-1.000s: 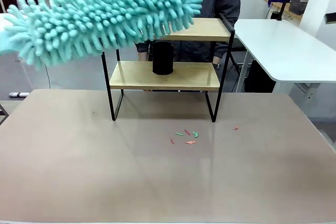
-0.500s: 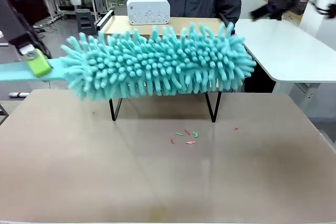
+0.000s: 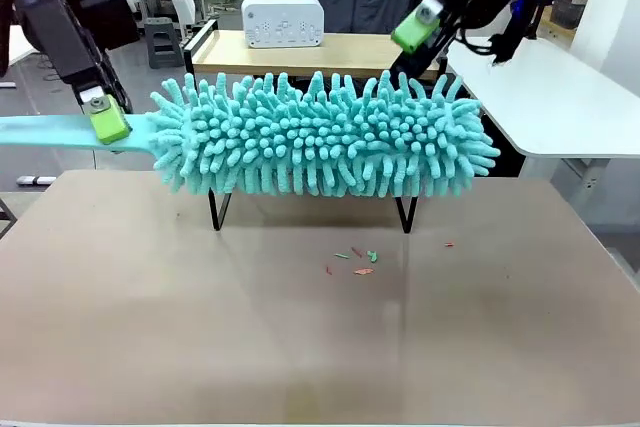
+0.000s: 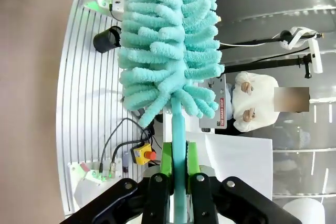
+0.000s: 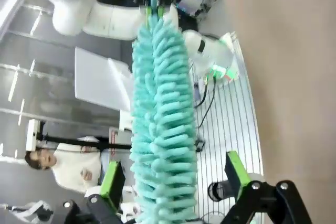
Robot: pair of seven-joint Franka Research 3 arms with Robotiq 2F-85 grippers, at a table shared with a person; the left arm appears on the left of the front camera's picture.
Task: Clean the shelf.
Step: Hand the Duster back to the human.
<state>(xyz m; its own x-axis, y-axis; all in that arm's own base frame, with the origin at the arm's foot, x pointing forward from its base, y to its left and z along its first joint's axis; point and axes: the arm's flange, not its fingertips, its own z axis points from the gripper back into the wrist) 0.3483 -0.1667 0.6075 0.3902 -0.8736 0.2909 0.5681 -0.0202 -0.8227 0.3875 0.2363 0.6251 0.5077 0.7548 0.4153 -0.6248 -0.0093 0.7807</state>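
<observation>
Between my left claw's (image 4: 176,182) clamped pads runs the duster's (image 3: 325,137) handle, head level beside the shelf (image 3: 340,47) for sweeping; my right claw (image 5: 176,174) gapes, straddling its tip.

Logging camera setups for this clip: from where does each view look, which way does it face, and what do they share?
Front: fixed between the arms, facing across the table at the shelf and a person; both arms show.
Left wrist: looks along the left gripper, shut on the duster handle.
Right wrist: looks along the open right gripper, its fingers either side of the duster head.
Shared: the teal duster, in all three views.
</observation>
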